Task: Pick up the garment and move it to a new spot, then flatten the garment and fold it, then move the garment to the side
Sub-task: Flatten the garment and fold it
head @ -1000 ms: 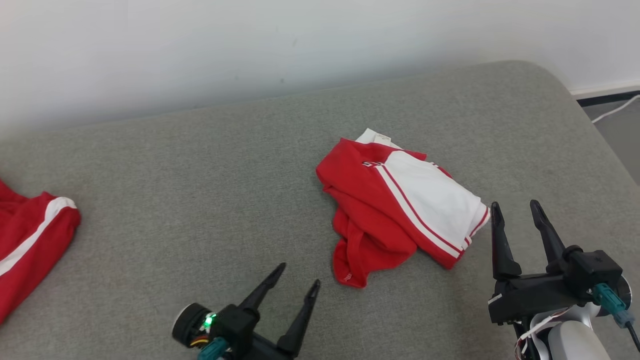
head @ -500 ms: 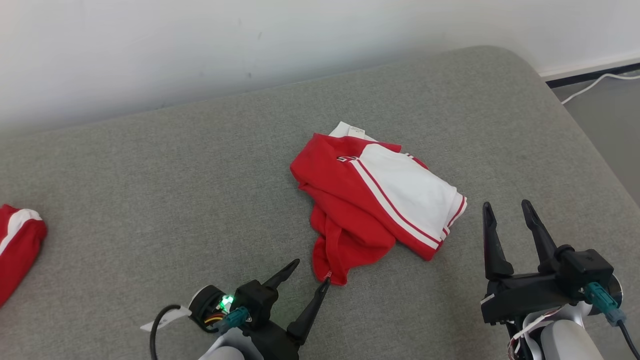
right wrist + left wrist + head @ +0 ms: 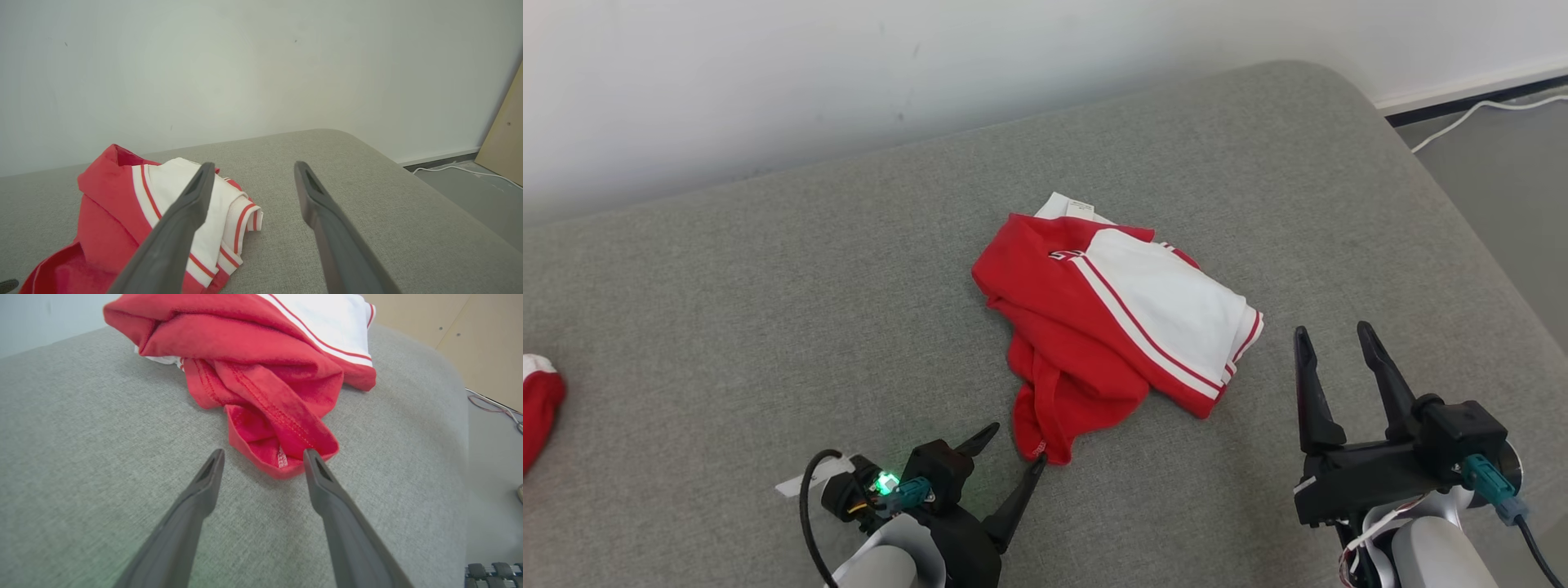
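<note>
Left gripper (image 3: 1017, 443) has closed in on the near hem of the garment (image 3: 1111, 327).
Its fingers, spread wide, bracket that red hem at 12 o'clock, so a pinch looks next. The right gripper (image 3: 1331, 328), fingers spread and empty, waits at 4 o'clock of the crumpled garment mid-cushion (image 3: 768, 310).

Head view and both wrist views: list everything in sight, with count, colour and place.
garment: one, red and white with stripes, crumpled at the cushion's centre
second cloth: one, red with white, at the cushion's left edge
cushion: one, grey, under both cloths
wall: one, white, behind the cushion
cable: one, white, on the floor at far right
board: one, tan, leaning at far right
left pincer: one, dark, open at the garment's near hem
right pincer: one, dark, open, empty, right of the garment
</note>
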### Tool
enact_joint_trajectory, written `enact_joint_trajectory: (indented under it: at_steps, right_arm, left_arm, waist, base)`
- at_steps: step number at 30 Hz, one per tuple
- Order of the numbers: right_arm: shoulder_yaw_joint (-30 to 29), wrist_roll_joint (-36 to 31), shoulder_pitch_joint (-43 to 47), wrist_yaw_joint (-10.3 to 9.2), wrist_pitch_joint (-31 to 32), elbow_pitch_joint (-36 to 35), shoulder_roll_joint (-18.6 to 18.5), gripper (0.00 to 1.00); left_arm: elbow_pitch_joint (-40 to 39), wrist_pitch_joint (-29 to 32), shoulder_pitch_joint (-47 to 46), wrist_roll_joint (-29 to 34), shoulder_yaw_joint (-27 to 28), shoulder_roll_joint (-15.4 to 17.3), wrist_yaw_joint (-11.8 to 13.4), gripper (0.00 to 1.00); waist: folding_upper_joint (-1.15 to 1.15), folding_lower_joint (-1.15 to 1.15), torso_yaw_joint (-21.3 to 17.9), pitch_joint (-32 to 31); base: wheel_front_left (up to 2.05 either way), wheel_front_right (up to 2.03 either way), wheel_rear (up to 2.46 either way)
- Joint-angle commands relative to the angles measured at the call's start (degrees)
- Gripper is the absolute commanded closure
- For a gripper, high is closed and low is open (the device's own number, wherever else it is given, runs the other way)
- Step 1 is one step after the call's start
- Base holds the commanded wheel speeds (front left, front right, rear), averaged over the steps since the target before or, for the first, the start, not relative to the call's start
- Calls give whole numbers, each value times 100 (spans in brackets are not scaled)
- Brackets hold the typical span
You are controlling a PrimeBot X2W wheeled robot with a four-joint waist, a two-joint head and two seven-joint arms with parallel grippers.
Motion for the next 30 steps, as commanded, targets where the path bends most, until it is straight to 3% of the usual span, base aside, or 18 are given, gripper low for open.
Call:
enact_joint_trajectory:
  at_steps: [1,3,4,5,6,17,30]
  right_arm:
    - [23,-3,-18,2,-18,14,15,0]
    - [44,3,-27,2,-18,32,19,0]
    - [51,7,-29,2,-18,40,17,0]
    - [57,6,-30,2,-18,55,14,0]
    - [63,8,-32,2,-18,65,5,0]
    - [14,-8,25,2,-18,83,-34,0]
    - [-23,-1,155,2,-18,71,-60,0]
  left_arm:
    - [100,-15,-74,-64,-63,12,17,0]
    - [218,-15,-137,-145,-160,11,33,0]
    - [275,-15,-158,-201,-223,11,26,53]
    - [344,-15,-181,-247,-292,13,27,73]
    - [377,-15,-219,-293,-351,11,28,100]
    - [241,-15,-346,-672,-531,11,261,100]
    - [-767,-15,311,-507,383,215,596,100]
  waist:
    - [0,0,-32,-8]
    - [0,0,-62,-17]
    - [0,0,-73,-22]
    - [0,0,-87,-24]
    - [0,0,-97,-25]
    - [0,0,8,-74]
    - [0,0,803,-220]
  base:
    - [0,0,0]
    - [0,0,0]
    - [0,0,0]
    - [0,0,0]
    - [0,0,0]
    - [0,0,0]
    - [0,0,0]
